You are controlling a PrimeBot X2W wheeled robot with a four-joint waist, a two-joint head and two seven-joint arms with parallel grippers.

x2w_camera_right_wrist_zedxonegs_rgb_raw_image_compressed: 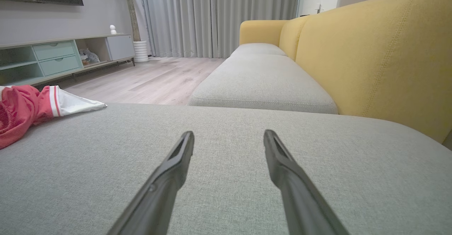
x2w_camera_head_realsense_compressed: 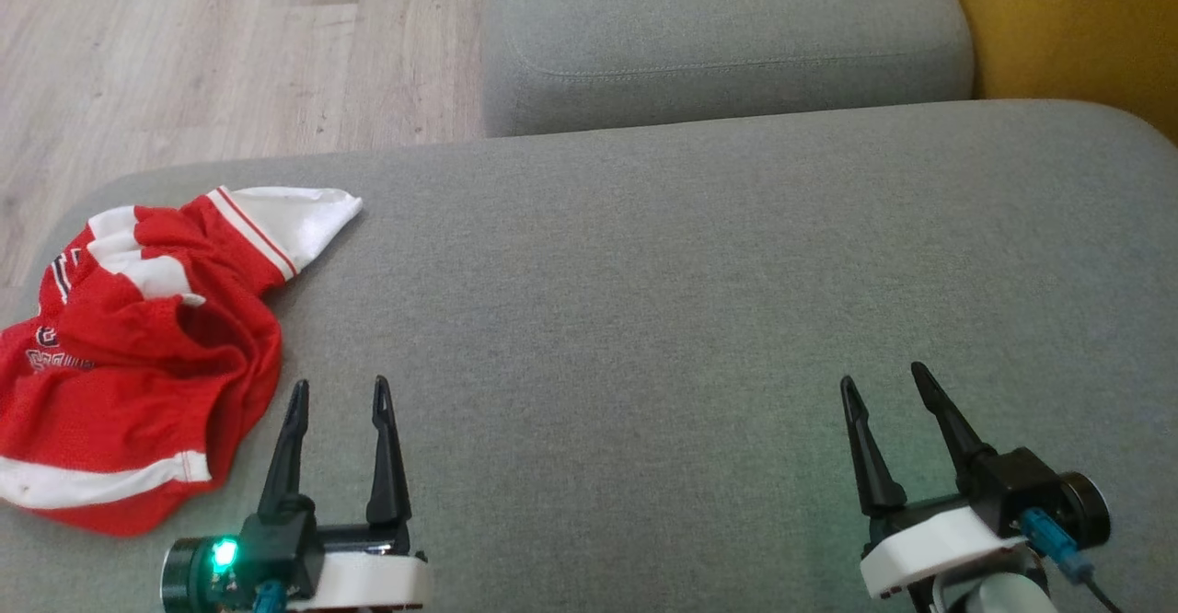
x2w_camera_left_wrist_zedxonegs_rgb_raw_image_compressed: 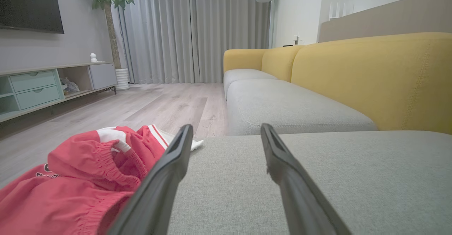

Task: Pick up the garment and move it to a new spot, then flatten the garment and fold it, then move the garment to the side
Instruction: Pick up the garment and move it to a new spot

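Head view: we count one crumpled red-and-white mesh garment (x2w_camera_head_realsense_compressed: 138, 355) at the left edge of the grey woven sofa cushion (x2w_camera_head_realsense_compressed: 644, 318). Our left gripper (x2w_camera_head_realsense_compressed: 340, 381) and right gripper (x2w_camera_head_realsense_compressed: 881, 374) hold their fingers wide apart.

Grey sofa (x2w_camera_head_realsense_compressed: 699, 282), wooden floor (x2w_camera_head_realsense_compressed: 184, 61)

No legible text.
Dark lettering marks the crumpled red garment (x2w_camera_head_realsense_compressed: 138, 383), too folded and small to read.
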